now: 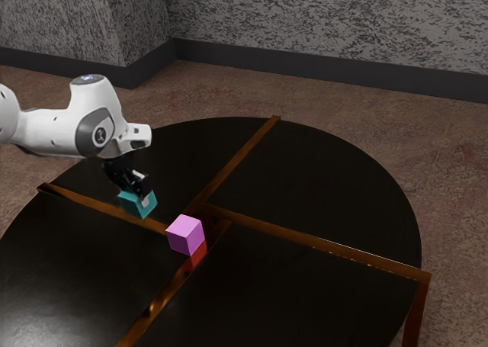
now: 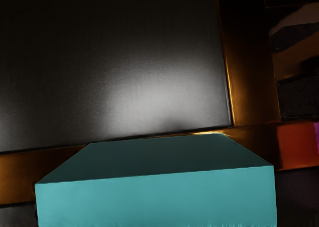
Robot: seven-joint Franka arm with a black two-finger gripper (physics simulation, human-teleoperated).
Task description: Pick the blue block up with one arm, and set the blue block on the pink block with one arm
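Note:
The blue block (image 1: pixel 139 203), teal in colour, is at the wooden divider strip in the table's left part in the exterior view. My gripper (image 1: pixel 136 190) reaches down onto it from above, its black fingers shut on the block's top part. In the wrist view the blue block (image 2: pixel 154 187) looms large just under my hand, with the divider strip passing behind it. The pink block (image 1: pixel 185 234) rests close to where the dividers cross, a short way toward the exterior view's right of the blue block. A sliver of the pink block (image 2: pixel 317 137) also appears in the wrist view.
The round black table (image 1: pixel 320 187) is split into quarters by raised orange-brown wooden strips (image 1: pixel 236 160). A brown floor and speckled grey walls surround it. The table's rim shows at the exterior view's left, back and right.

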